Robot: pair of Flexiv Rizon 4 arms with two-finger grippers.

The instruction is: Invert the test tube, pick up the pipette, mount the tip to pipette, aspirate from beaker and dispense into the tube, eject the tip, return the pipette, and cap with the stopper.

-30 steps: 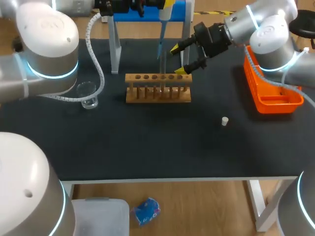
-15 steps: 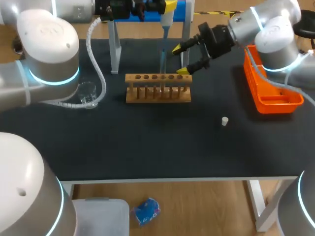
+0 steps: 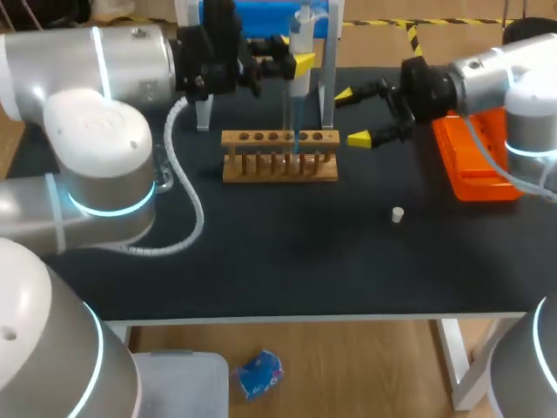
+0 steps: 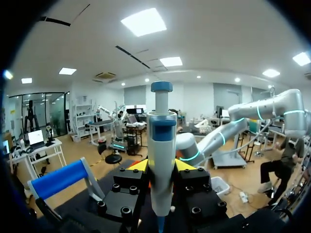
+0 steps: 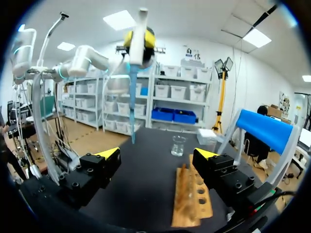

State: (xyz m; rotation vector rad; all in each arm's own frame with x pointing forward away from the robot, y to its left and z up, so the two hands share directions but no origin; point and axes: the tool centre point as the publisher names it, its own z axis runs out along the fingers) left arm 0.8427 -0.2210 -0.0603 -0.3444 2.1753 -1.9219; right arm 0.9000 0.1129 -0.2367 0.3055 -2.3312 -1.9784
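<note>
My left gripper (image 3: 296,63) is shut on the white and blue pipette (image 3: 298,43), which hangs upright above the wooden tube rack (image 3: 278,165). In the left wrist view the pipette (image 4: 161,145) stands between the yellow tips of the left gripper (image 4: 161,167). Its thin blue tip (image 3: 290,122) reaches down to the rack's right-hand holes; I cannot tell whether a tube stands there. My right gripper (image 3: 355,115) is open just right of the rack, holding nothing. From the right gripper (image 5: 158,154) I see the pipette (image 5: 137,48), the rack (image 5: 192,199) and the glass beaker (image 5: 178,145). A small white stopper (image 3: 397,214) lies on the mat.
An orange bin (image 3: 474,174) sits at the table's right edge, under my right arm. The blue-topped pipette stand (image 3: 326,61) rises behind the rack. My left arm's elbow (image 3: 104,165) covers the left part of the table.
My left arm has come down a little with the pipette held over the rack. My right gripper has drawn back to the right, away from the rack.
</note>
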